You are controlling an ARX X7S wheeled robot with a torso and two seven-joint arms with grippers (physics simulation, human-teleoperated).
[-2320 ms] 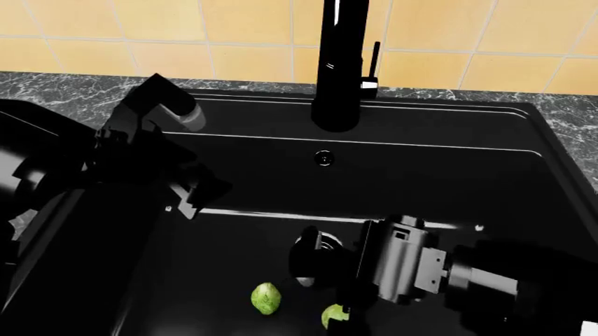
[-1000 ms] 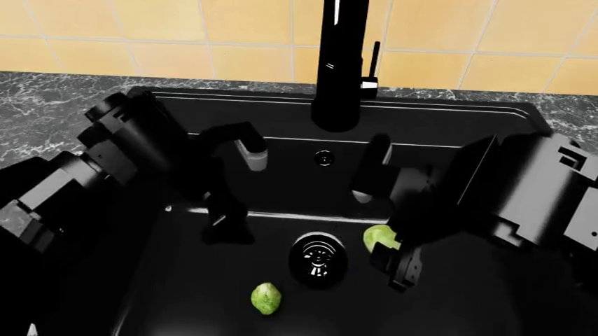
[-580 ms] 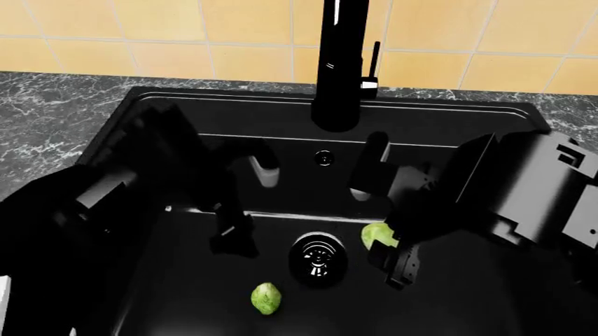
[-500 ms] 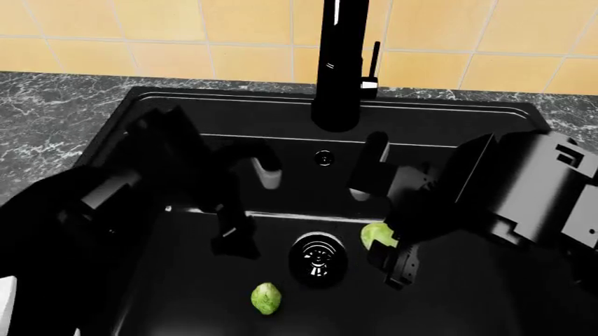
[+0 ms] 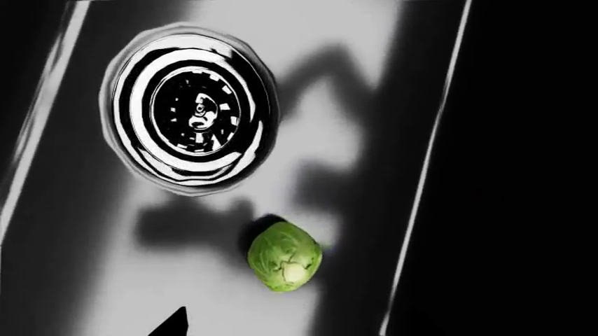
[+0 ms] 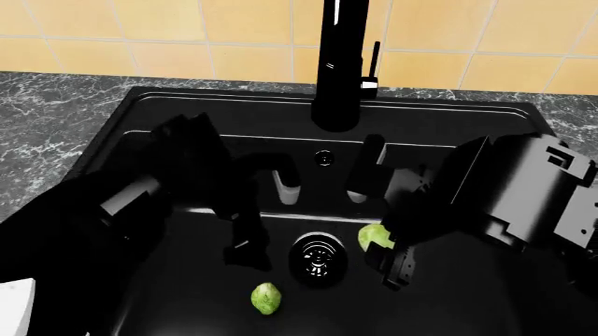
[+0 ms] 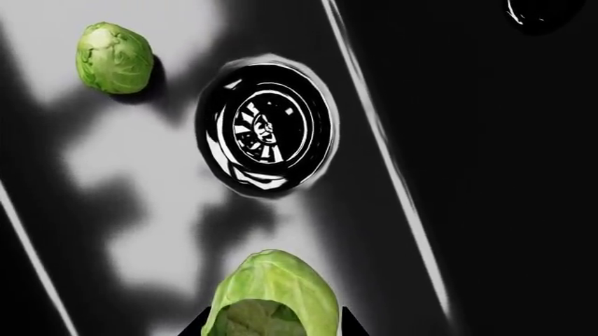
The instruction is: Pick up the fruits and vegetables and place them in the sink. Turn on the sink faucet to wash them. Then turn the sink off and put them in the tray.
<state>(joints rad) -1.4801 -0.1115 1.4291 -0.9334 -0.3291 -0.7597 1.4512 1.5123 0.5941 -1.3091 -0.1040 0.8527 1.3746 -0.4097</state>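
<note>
In the black sink (image 6: 467,126), my right gripper (image 6: 377,227) is shut on one sprout (image 6: 374,236), just right of the drain (image 6: 318,259). The right wrist view shows that sprout (image 7: 271,294) filling the space between the fingertips, with the drain (image 7: 266,126) beyond. The other sprout (image 6: 266,299) lies loose on the sink floor, also in view as a sprout (image 7: 114,57) (image 5: 285,255) in both wrist views. My left gripper (image 6: 266,217) hangs open above the floor, left of the drain (image 5: 192,115). The faucet (image 6: 337,63) stands at the back; no water shows. Only a corner of the white tray is in view, at the bottom left of the head view.
Grey marbled countertop (image 6: 56,105) borders the sink on the left and back, with a yellow tiled wall (image 6: 187,35) behind. The faucet's thin lever (image 6: 376,63) sticks up on its right side. Both arms crowd the basin's sides.
My right gripper has lifted one sprout off the floor and now holds it still beside the drain. My left arm has swung right over the basin, towards the drain.
</note>
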